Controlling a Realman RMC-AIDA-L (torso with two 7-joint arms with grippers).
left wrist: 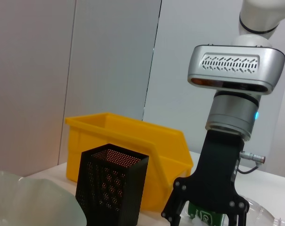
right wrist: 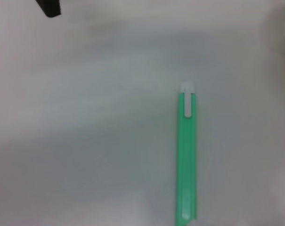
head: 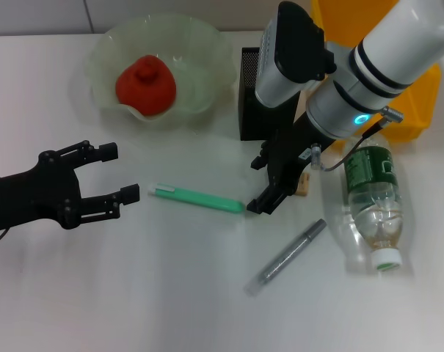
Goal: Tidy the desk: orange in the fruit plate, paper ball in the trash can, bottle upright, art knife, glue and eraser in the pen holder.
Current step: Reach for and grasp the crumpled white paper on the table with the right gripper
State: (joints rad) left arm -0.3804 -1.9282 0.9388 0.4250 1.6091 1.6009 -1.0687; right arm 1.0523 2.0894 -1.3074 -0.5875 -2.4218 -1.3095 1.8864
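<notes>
Right gripper (head: 274,192) hangs low at centre frame, just past the tip of the green art knife (head: 196,198), fingers unreadable from here. Left gripper (head: 111,174) waits spread wide at left. The knife looks light, stiff and slick, so pinching mid-barrel seems best.

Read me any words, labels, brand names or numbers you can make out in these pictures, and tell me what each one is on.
None can be read.
The bottle has print on its green label, too small and blurred to make out.
In the left wrist view, a white mark on that green label, between the right gripper's fingers, is illegible.
The green pen-shaped tool, silver pen, pen holder and trash can show no text.
</notes>
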